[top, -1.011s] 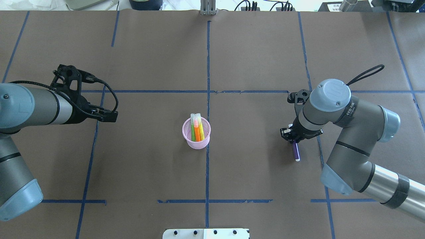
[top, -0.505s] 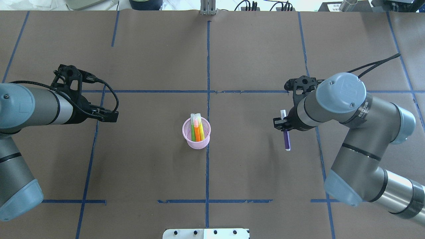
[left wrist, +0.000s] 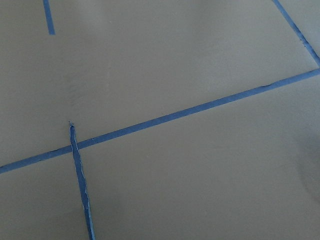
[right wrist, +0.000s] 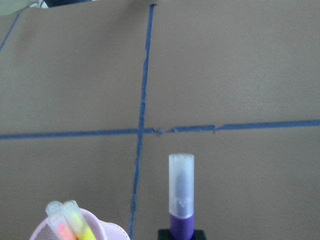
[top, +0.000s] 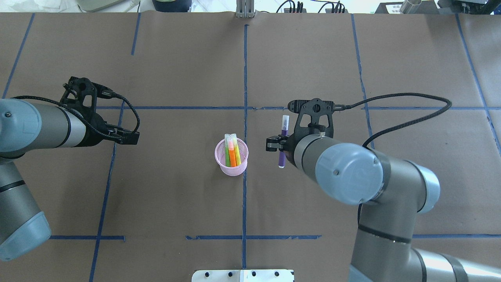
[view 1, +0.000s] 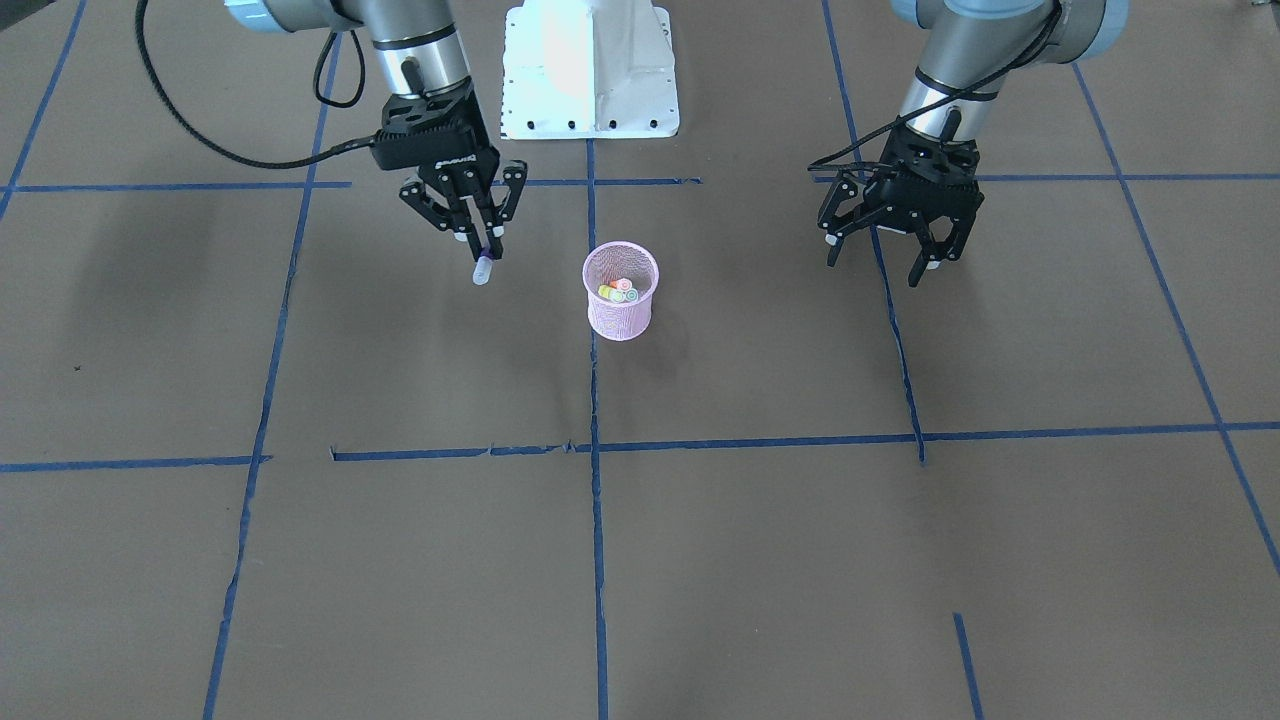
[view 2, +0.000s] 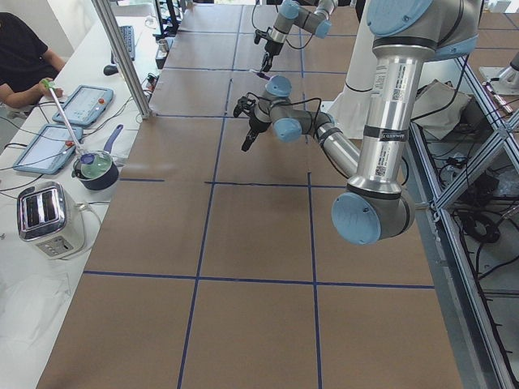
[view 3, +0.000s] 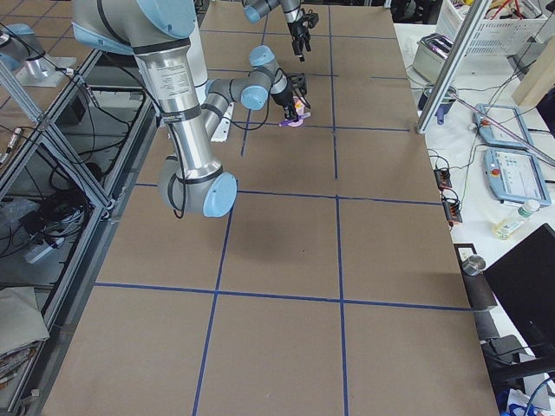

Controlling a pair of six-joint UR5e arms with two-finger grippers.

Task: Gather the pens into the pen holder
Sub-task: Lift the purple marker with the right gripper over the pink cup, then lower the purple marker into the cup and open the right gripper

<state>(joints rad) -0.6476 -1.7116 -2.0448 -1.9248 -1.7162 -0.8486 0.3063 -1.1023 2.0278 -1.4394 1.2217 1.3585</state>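
Note:
The pink mesh pen holder stands at the table's centre, also in the front view and at the bottom left of the right wrist view. A green, an orange and a yellow pen stand inside it. My right gripper is shut on the purple pen, held above the table just right of the holder, its pale cap pointing away from me. In the front view that gripper holds the pen tilted down. My left gripper is open and empty, far left of the holder.
Blue tape lines cross the brown table cover. The robot's white base plate sits at the near edge. A side bench with a toaster and tablets runs along the far side of the table.
My right arm has lifted the purple pen off the table and carried it left, from far right to just beside the holder. The left arm has not moved.

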